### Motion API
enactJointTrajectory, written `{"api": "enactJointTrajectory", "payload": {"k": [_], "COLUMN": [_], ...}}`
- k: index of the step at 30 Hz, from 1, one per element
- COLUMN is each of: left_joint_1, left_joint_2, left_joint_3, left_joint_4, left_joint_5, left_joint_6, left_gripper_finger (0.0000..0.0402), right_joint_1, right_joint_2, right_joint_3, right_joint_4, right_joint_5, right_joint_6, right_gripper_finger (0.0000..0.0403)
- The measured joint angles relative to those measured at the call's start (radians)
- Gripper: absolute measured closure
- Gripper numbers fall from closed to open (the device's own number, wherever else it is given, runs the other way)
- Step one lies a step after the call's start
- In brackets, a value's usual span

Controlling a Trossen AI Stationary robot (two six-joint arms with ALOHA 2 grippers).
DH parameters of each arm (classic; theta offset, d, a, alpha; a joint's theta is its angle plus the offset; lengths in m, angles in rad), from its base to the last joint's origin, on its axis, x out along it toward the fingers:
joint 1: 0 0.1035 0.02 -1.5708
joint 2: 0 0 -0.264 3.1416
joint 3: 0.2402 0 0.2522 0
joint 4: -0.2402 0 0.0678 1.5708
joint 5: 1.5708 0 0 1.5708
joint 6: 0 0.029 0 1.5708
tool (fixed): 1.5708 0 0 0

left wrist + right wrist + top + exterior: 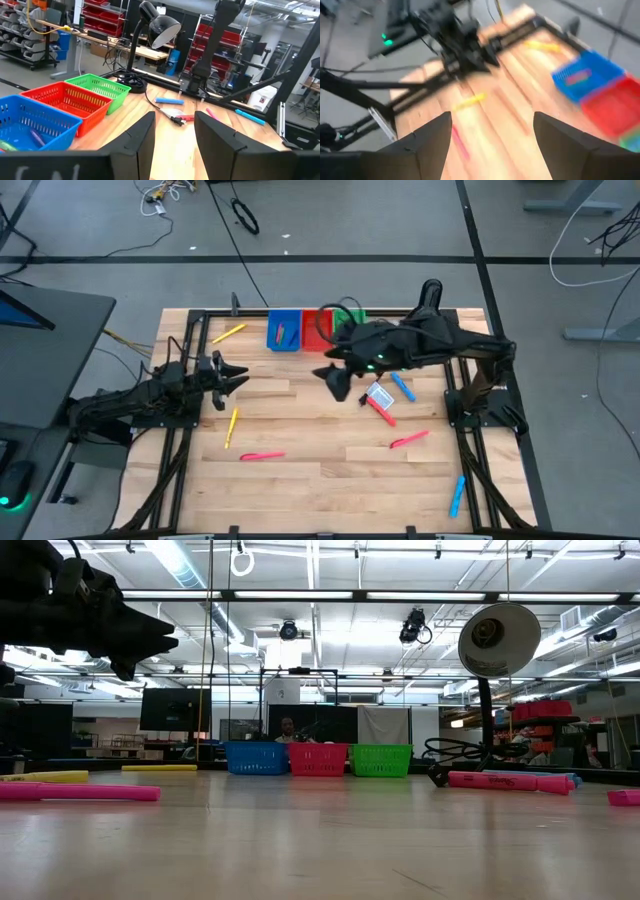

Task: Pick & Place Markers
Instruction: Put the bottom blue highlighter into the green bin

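Markers lie scattered flat on the wooden table: a yellow marker [228, 333] near the far left, a second yellow marker [232, 426], two pink markers [262, 456] [408, 440], two blue markers [402, 387] [457, 495] and a red marker [382, 412]. My left gripper [235, 377] [175, 135] hovers open and empty over the table's left side. My right gripper [335, 380] [492, 135] hangs open and empty over the middle, above the table. The blue bin [284, 330] holds a few markers.
Blue, red [318, 327] and green [355, 320] bins stand in a row at the far edge; my right arm covers part of the green one. A white-and-blue card [378, 396] with a cable lies among the markers. A black lamp [500, 640] stands far right.
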Motion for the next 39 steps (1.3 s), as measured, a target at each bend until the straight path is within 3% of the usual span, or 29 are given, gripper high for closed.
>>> {"api": "enactJointTrajectory", "payload": {"k": [13,29,39], "left_joint_1": [0.0,0.0,0.0], "left_joint_2": [0.0,0.0,0.0], "left_joint_3": [0.0,0.0,0.0], "left_joint_4": [0.006,0.006,0.005], "left_joint_5": [0.0,-0.001,0.0], "left_joint_6": [0.0,0.0,0.0], "left_gripper_finger": [0.0259,0.0259,0.0259], "right_joint_1": [0.164,0.367,0.463], "right_joint_2": [-0.088,-0.087,-0.084], "right_joint_3": [0.0,-0.039,-0.228], "right_joint_4": [-0.415,-0.411,-0.382], "right_joint_5": [0.0,0.006,-0.195], "right_joint_6": [0.488,0.981,1.426], "right_gripper_finger": [0.0124,0.0124,0.0124]}}
